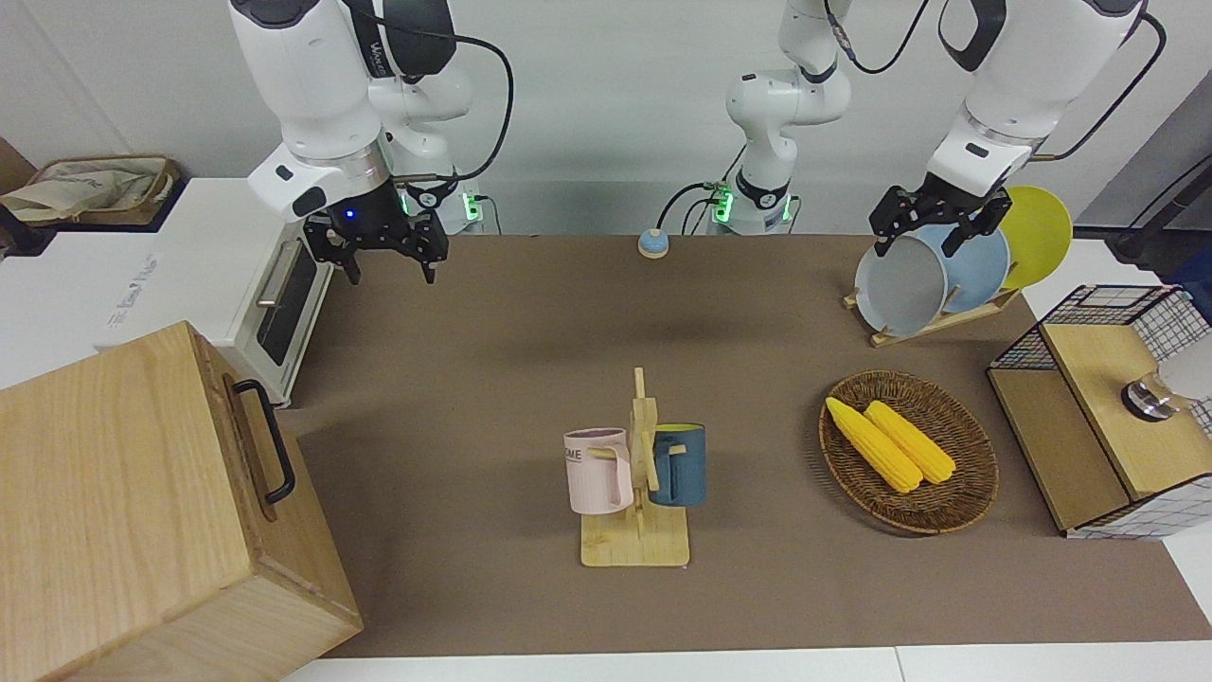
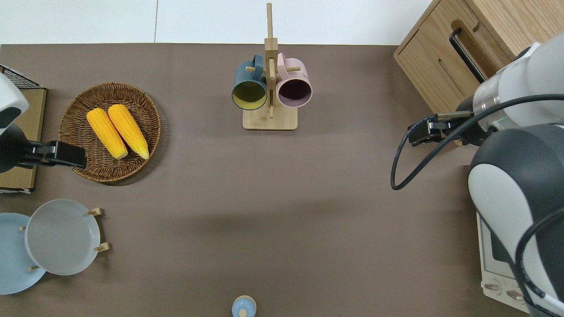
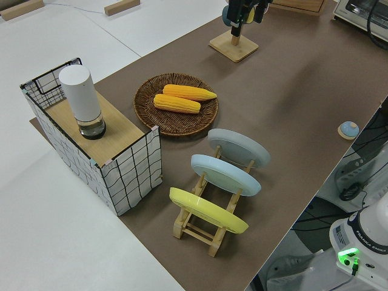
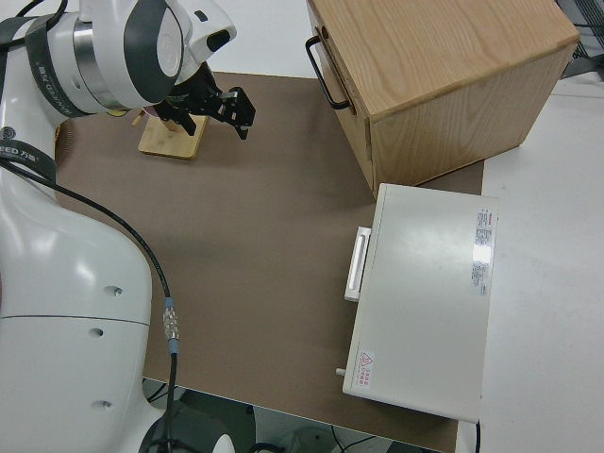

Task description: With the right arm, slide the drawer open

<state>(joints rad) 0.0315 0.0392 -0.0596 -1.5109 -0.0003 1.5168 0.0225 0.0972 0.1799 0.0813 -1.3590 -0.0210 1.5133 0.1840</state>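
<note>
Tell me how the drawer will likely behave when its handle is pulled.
The drawer probably slides straight; its metal loop handle looks rigid. The cabinet looks big and heavy, so it likely stays put, though it might shift.

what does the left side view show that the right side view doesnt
Only the left side view shows the wicker basket with two corn cobs, the three plates on their rack, the wire crate with the white cylinder, and the small blue bell.

Only the right side view shows the drawer shut, its black handle, and the right gripper open in the air, clear of that handle.

Both show the brown mat, the mug stand and the toaster oven.
</note>
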